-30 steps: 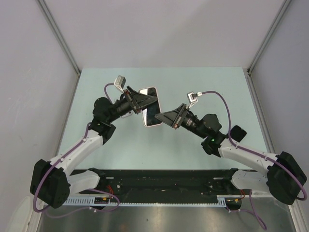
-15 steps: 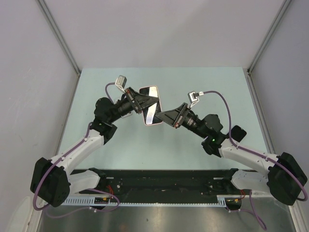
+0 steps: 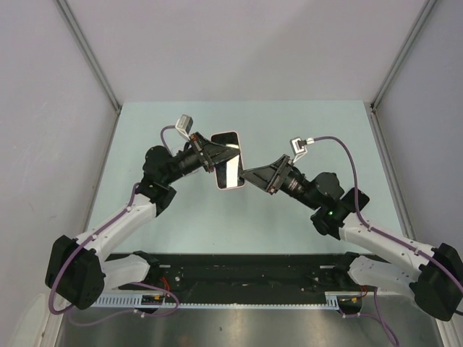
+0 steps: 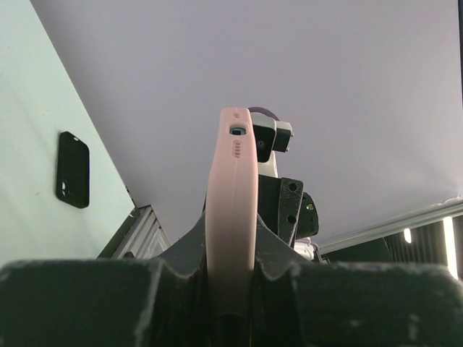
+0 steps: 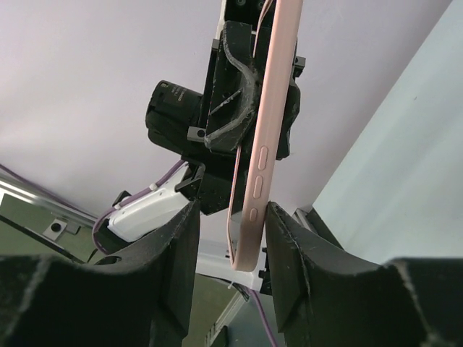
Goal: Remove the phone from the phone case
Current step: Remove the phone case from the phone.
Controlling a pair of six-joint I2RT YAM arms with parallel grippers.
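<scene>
Pink phone case (image 4: 230, 217), phone (image 3: 229, 170) inside, clamped by left fingers (image 4: 177, 260); right fingers (image 5: 173, 275), parted, straddle its edge. Black slab (image 4: 72, 170) on worktop (image 4: 29, 137).

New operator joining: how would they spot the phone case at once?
Look above the middle of the pale green table. Raised there, between the left gripper and the right gripper, is the phone case: a thin shell, the only pale pink thing among black parts.

White arm links (image 3: 119, 220), black joints (image 3: 72, 271), purple cables (image 3: 346, 147), green light (image 3: 330, 212)
</scene>
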